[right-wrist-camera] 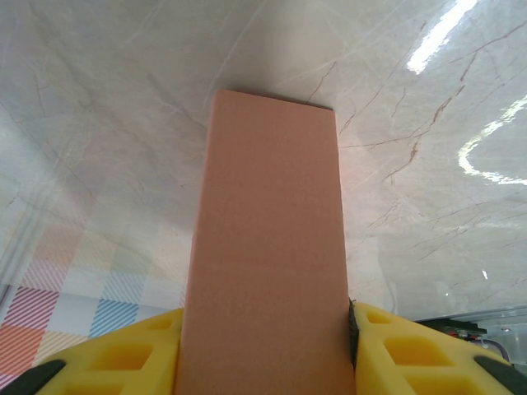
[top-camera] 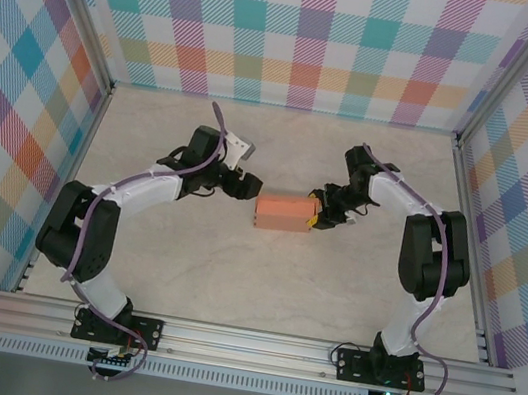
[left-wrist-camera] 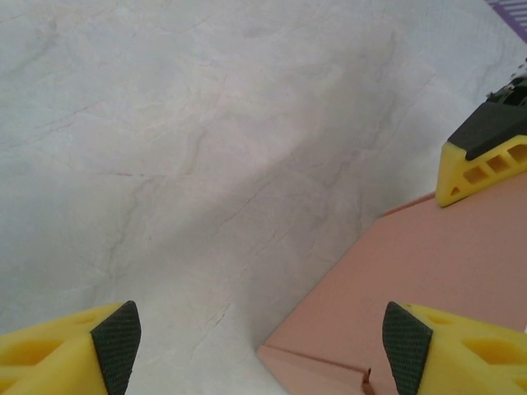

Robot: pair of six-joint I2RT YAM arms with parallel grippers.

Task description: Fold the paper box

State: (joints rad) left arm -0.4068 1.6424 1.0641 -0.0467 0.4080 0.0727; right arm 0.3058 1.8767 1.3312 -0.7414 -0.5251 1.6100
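A: Where's the left arm (top-camera: pixel 144 188)?

B: It reaches from the lower left toward the frame's centre, elbow bent. The left gripper (top-camera: pixel 242 185) has its 2 fingers spread wide, at the bottom corners of its wrist view.

A: And the right arm (top-camera: pixel 426 247)?

B: Folded in from the lower right. The right gripper (top-camera: pixel 320 214) clamps the paper box (top-camera: pixel 285 211) between both yellow fingers (right-wrist-camera: pixel 115 358).

No text, label, brand, number or sign can be read in any view. The paper box (top-camera: pixel 285 211) is seen as plain salmon-orange card, and the marbled table (top-camera: pixel 231 273) is unmarked.
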